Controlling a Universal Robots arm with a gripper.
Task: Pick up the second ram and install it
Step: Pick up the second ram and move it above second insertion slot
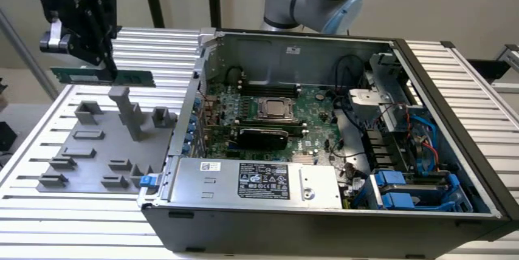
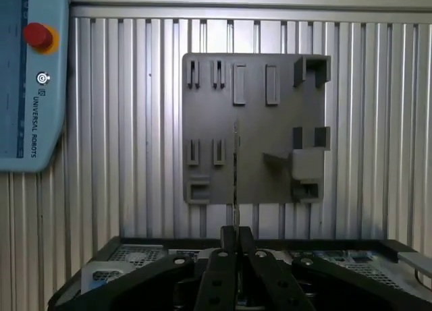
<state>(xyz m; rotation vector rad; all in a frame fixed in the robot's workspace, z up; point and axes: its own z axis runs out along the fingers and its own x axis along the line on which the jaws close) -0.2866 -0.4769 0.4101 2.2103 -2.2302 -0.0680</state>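
My gripper (image 1: 107, 64) hung above the grey tray (image 1: 106, 144), pinching the ram (image 1: 134, 78) by its upper edge; the stick sat level, clear of the tray, beside the case (image 1: 284, 236)

Exterior view obliquely above case (image 1: 324, 223) and plate (image 1: 113, 147); wrist view straight down on both.

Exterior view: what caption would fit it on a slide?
Claw holding a green ram stick above the grey plate, beside the open computer case.
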